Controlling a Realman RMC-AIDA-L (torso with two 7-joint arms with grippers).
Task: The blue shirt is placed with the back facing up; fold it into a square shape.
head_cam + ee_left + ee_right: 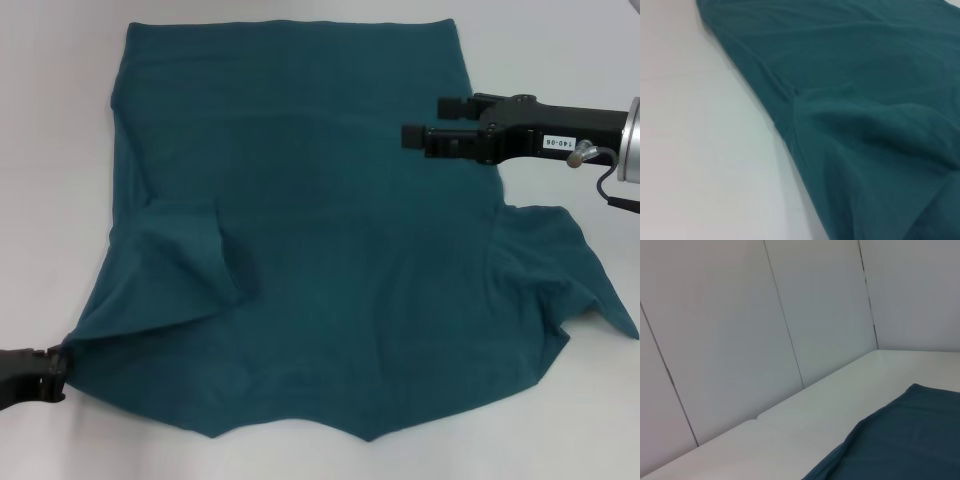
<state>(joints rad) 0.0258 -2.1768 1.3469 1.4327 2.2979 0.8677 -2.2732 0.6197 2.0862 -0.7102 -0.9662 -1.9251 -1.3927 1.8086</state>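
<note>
Head view shows the left gripper [55, 372] pinched on the blue shirt [330, 250] at its near-left corner, the shirt spread across the white table [50, 150]. The right gripper [428, 122] hovers above it, fingers parted, empty. A loose pinch could slip mid-fold, bunching fabric.

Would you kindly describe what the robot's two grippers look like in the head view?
The right gripper is matte black with two blocky fingers, a small white label with printed digits, a silver-grey wrist cuff and a thin dark cable. The left gripper is the same matte black; only its tip shows.
</note>
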